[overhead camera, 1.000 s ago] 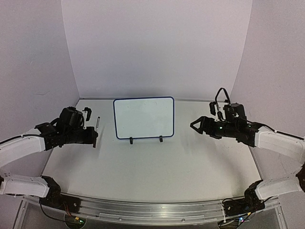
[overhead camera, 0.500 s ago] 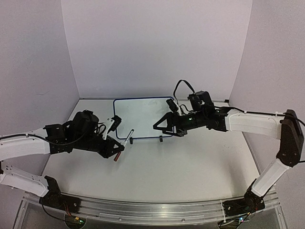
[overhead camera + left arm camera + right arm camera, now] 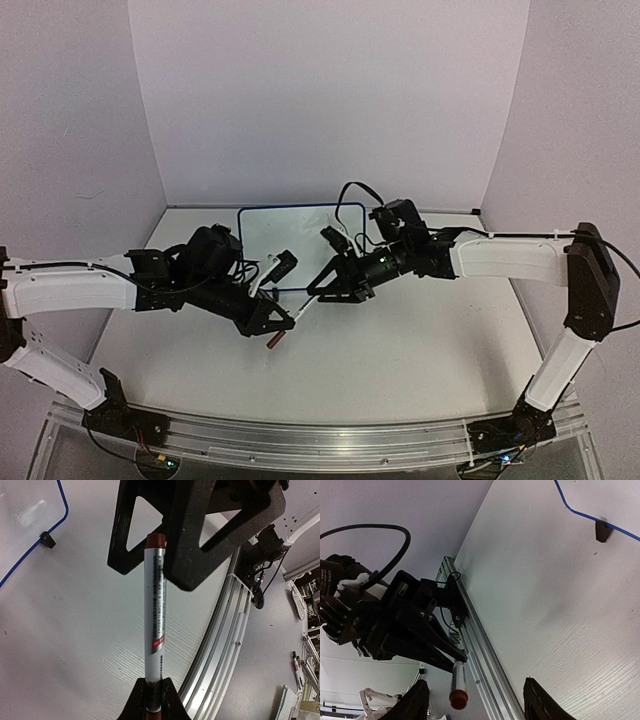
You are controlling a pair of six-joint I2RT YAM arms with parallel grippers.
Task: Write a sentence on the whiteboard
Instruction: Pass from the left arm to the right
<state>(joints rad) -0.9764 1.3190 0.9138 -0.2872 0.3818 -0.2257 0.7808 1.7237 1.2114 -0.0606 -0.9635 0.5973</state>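
Note:
The whiteboard (image 3: 300,228) stands at the back middle of the table, its lower part hidden by both arms. Its visible face is blank, so the sentence is out of view. My left gripper (image 3: 270,322) is shut on the lower end of a silver marker (image 3: 154,610) with red ends, held slanting above the table. My right gripper (image 3: 318,290) is open, one finger on each side of the marker's red far end (image 3: 458,698) with a gap on both sides. The left wrist view shows those black fingers (image 3: 200,545) framing the cap.
The aluminium rail (image 3: 320,442) runs along the near edge, to the right of the marker in both wrist views. A black foot (image 3: 603,530) of the board and its blue frame (image 3: 63,510) lie just behind the grippers. White walls close the back and sides.
The left arm has carried the marker right and nearer, to in front of the board. The right arm has swung left and down to the marker's far end, its jaws narrowing.

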